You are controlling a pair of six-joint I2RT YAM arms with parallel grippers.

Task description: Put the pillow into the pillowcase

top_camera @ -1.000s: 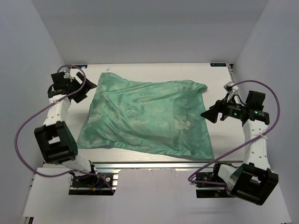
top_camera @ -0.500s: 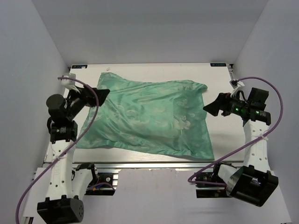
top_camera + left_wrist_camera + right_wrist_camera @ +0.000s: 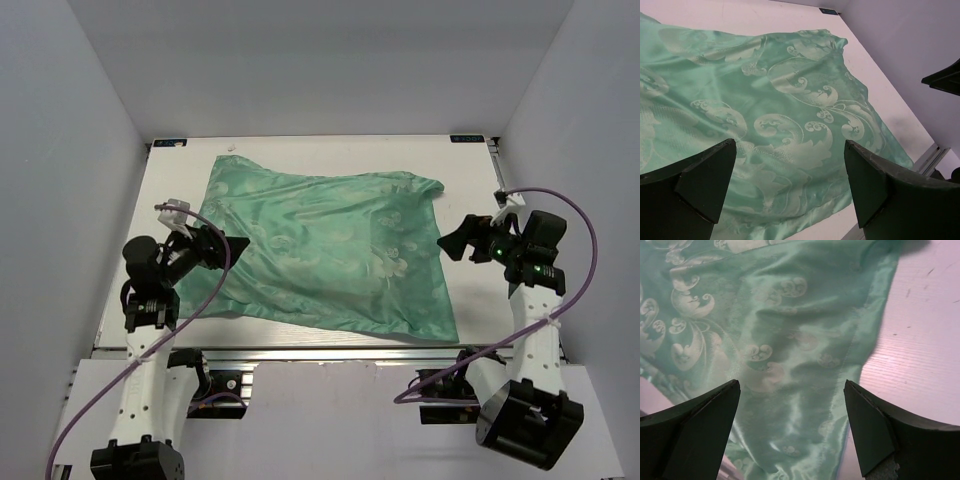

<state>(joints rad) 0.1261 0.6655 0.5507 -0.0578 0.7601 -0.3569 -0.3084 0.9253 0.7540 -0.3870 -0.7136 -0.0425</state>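
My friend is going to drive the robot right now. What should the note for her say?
Left hand: open, empty, above the left edge of the shiny sea-green leaf-patterned cloth pillowcase.
Right hand: open, empty, above its right edge.
The pillowcase lies spread on the white table, green face up.
Done: unclear. No cream foam pillow shows in any view; whether it is inside the case cannot be told.
Left: find the pillow, then finish if needed.

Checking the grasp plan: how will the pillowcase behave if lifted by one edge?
The pillowcase would probably flop and drape: it lies wrinkled, with rumpled edges. Its glossy sheen suggests it may slip in a grip. Pushed, it would likely bunch rather than slide whole.
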